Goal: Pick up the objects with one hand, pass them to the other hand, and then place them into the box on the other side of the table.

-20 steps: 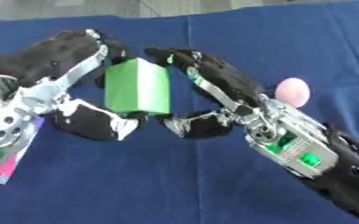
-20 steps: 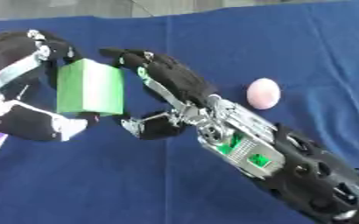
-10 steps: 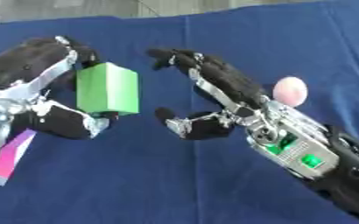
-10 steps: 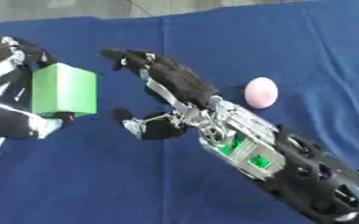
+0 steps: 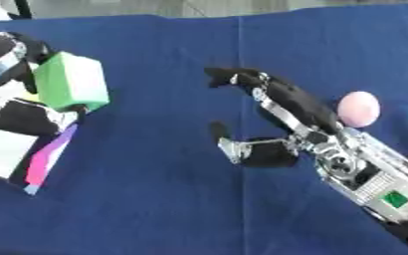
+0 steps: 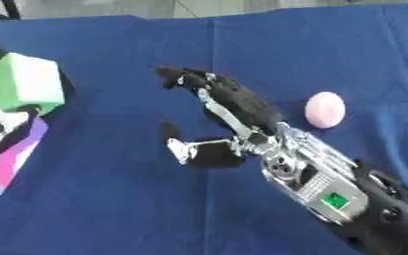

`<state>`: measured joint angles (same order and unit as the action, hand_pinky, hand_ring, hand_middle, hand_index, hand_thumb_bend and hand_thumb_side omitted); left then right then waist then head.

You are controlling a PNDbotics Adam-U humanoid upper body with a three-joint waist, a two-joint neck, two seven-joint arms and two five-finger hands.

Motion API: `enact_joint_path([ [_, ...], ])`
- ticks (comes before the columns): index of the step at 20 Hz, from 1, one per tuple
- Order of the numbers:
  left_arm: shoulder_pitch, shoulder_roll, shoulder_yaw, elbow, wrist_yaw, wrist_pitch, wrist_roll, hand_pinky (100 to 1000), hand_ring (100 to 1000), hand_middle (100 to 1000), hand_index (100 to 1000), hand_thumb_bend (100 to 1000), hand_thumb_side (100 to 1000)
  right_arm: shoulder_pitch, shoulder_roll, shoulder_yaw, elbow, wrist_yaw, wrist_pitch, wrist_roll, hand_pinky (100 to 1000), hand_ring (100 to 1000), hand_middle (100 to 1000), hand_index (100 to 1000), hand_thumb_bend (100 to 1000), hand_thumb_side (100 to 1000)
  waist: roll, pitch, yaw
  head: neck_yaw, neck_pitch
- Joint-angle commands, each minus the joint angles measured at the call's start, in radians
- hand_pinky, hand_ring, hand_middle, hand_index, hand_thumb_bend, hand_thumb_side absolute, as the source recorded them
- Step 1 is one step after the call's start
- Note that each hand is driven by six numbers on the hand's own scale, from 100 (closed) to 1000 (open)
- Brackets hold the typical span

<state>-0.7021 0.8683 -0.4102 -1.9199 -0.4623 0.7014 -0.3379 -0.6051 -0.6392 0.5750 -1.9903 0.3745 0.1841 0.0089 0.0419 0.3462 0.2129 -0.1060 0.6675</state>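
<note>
Since a second ago the green block (image 5: pixel 70 87) has gone from between both hands to the left hand (image 5: pixel 20 117) alone, and that hand has carried it out toward 9 o'clock; the right hand (image 5: pixel 273 117) let go and sits empty mid-table.

Near to far:
- 4–5 o'clock: right forearm comes in from the lower right corner. Right hand is open, fingers stretched toward 11 o'clock, thumb spread below, nothing in it.
- 8 o'clock: a flat white thing with a pink and purple strip (image 5: pixel 47 159) lies under the left hand at the table's left edge. Could be the box or its flap, can't tell.
- 9–10 o'clock: left hand has its fingers curled round the green block, held clear of the cloth.
- 3 o'clock: pink ball (image 5: pixel 358 109) lies on the blue tablecloth (image 5: pixel 172 199), just beside the right wrist, not touched.

Progress, my read: pick and handover of the block look done; the drop into the box is left. The ball hasn't been started.

Room: centre of the cloth between the hands is open, hands well apart. Left hand works right at the frame's left edge, little margin there. Ball is close to the right forearm, so a sweep could knock it.
</note>
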Motion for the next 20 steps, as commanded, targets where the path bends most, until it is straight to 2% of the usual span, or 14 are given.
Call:
enact_joint_path([
  [1,0.018,0.070,0.053,0.021,0.034,0.001,0.045,687,482,394,481,100,197,-0.002,-0.020,-0.004,-0.010,0.006,-0.013,-0.001,883,863,794,950,100,230,-0.001,-0.029,-0.002,0.014,0.010],
  [6,0.072,0.111,0.091,0.063,0.065,-0.009,0.077,690,491,400,486,100,192,0.008,-0.019,-0.006,-0.010,0.021,-0.037,-0.016,881,861,792,943,100,206,-0.008,-0.031,-0.008,0.029,0.010],
  [12,0.111,0.130,0.129,0.169,0.064,-0.023,0.117,695,501,407,494,100,197,0.021,-0.016,-0.005,-0.010,0.046,-0.067,-0.032,879,858,790,931,100,195,-0.019,-0.031,-0.026,0.073,0.006],
  [17,0.102,0.110,0.142,0.306,0.092,-0.084,0.147,714,518,424,493,100,216,0.034,-0.012,-0.002,-0.010,0.064,-0.079,-0.043,878,854,787,925,100,198,-0.025,-0.033,-0.043,0.090,0.008],
  [20,0.088,0.096,0.138,0.386,0.103,-0.135,0.154,716,533,447,523,100,165,0.041,-0.009,0.001,-0.010,0.075,-0.081,-0.049,877,850,784,921,100,192,-0.027,-0.033,-0.052,0.100,0.005],
])
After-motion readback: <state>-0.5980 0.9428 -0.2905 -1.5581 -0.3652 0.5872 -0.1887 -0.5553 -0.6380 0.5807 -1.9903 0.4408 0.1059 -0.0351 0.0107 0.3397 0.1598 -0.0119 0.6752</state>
